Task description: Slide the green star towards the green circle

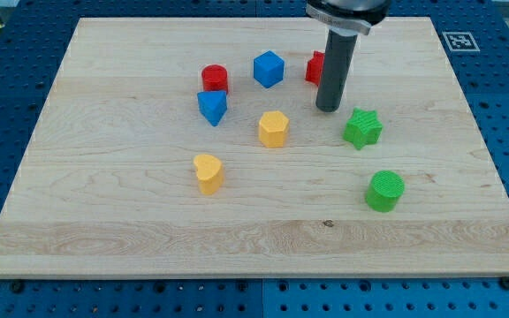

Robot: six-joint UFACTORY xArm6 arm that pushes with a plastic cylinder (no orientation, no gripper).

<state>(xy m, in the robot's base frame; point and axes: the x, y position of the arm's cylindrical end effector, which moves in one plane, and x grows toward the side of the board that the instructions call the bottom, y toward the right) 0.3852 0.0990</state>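
Hovering up and left of the green star (362, 128), my tip (329, 109) is sitting apart from it; green circle (384, 191) is lying lower right; no claw showing, state untellable.

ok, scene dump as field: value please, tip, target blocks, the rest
tip: my tip on the board, up-left of the green star, small gap, not touching
green star: right of centre
green circle: below the star, slightly toward the view's right, apart from it
red blocks: red cylinder; second red block partly hidden behind the rod, shape unclear
blue blocks: blue cube; blue triangle-like block
yellow blocks: yellow hexagon-like block; yellow heart
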